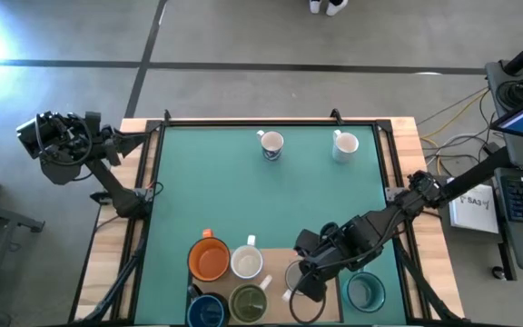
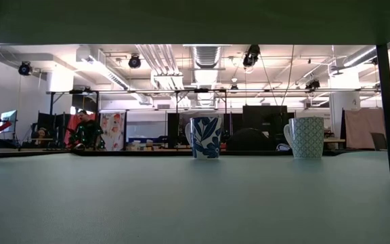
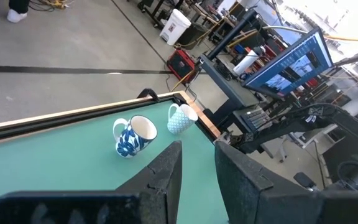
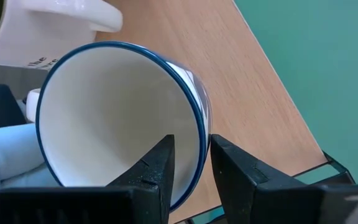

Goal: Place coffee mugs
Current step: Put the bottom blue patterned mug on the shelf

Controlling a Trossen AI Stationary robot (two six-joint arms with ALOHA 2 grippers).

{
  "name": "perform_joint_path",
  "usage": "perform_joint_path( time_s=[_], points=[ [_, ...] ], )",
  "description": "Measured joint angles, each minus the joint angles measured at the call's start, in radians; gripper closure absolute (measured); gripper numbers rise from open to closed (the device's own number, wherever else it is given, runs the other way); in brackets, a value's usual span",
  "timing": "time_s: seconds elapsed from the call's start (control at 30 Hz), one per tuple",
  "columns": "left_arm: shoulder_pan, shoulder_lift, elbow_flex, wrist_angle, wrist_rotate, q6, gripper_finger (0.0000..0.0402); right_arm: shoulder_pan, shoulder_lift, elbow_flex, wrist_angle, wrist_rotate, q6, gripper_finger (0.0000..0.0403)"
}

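From the high view we look straight down on a green worktop (image 1: 271,195) framed in pale wood. Two mugs stand near the far edge: a white mug with blue leaf print (image 1: 271,144) and, well to its right, a white mug with a fine teal pattern (image 1: 345,145). At the near edge we see a cluster: an orange mug (image 1: 211,261), a cream mug (image 1: 246,263) just beside it, a dark blue mug (image 1: 208,312), an olive-green mug (image 1: 249,304) and, farther right, a teal mug (image 1: 366,291). The right end effector (image 1: 305,289) reaches down between the olive-green and teal mugs. The left end effector (image 1: 34,136) waits off the worktop's left side.

In the low view, level with the worktop, we see only the two far mugs standing upright and apart, with an office room behind them.

In the left wrist view, the left end effector's dark fingers (image 3: 163,180) stand slightly apart with nothing between them, pointing toward the two far mugs.

In the right wrist view, the right end effector's fingers (image 4: 160,168) stand slightly apart over the wall of a blue-rimmed white mug (image 4: 117,118), one finger toward the inside, one toward the outside, above a wooden board (image 4: 253,106).
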Motion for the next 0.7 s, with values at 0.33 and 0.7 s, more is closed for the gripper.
perform_joint_path(
  time_s=[0.33,0.7],
  points=[
    [0.000,0.000,0.000,0.000,-0.001,-0.001,0.0322,0.000,0.000,0.000,0.016,-0.026,-0.013,0.0313],
    [0.000,-0.001,0.000,0.000,-0.001,-0.022,0.0322,0.001,0.014,0.000,0.136,-0.061,-0.017,0.0313]
  ],
)
